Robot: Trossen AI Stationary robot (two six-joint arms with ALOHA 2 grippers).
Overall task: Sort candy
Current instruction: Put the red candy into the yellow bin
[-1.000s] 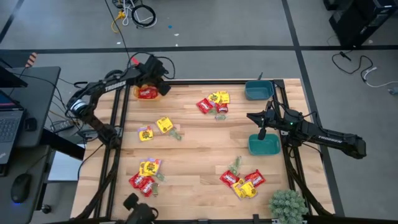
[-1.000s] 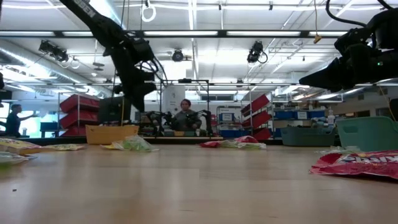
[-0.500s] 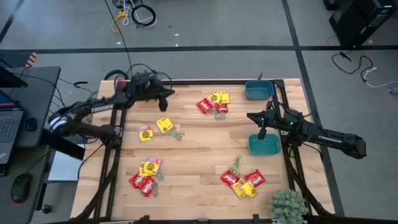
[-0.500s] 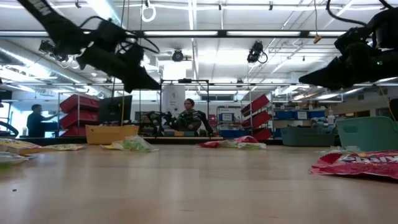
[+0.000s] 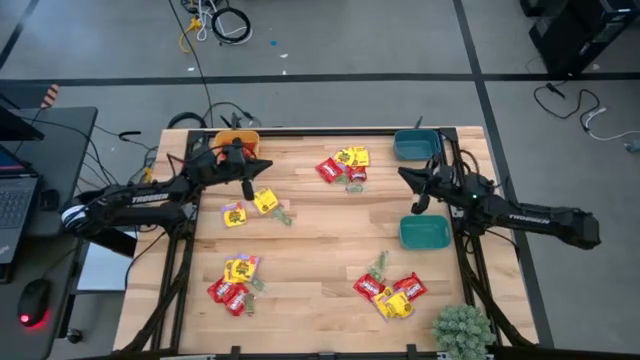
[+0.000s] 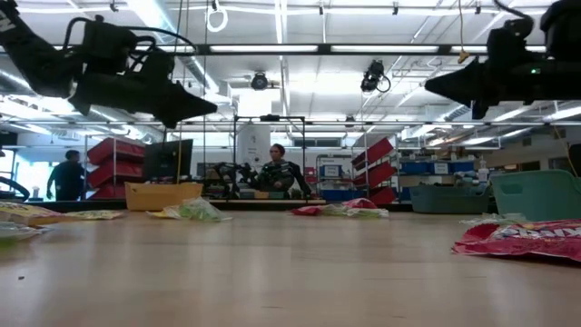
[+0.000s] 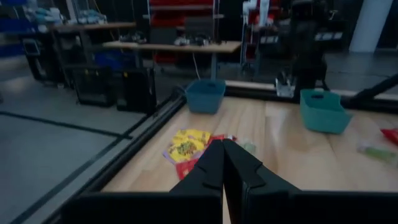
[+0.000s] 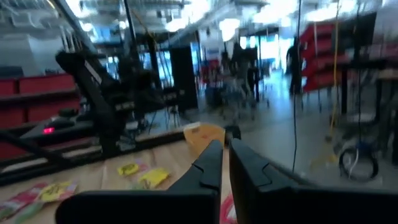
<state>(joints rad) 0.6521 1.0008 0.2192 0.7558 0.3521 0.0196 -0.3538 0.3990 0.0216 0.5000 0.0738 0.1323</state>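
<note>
- Hovering above the table near the orange bowl (image 5: 238, 141), the left gripper (image 5: 247, 189) is keeping its fingers pressed together, holding nothing.
- The right gripper (image 5: 415, 205) is hanging between two teal bowls (image 5: 424, 235), fingers nearly together, empty.
- The candy (image 5: 343, 165) is lying in scattered heaps across the tabletop.

I work in a big open robotics lab or workshop: long ceiling light strips (image 6: 272, 47) run over my wooden table (image 5: 320, 240), and red storage bins (image 6: 113, 150) and blue shelving (image 6: 436, 168) stand behind it. Across the room a person (image 6: 277, 171) sits at another robot rig (image 6: 238, 174) like mine. A desk with a laptop (image 5: 15, 205) stands beside me, with cables (image 5: 215, 20) on the grey floor.
</note>
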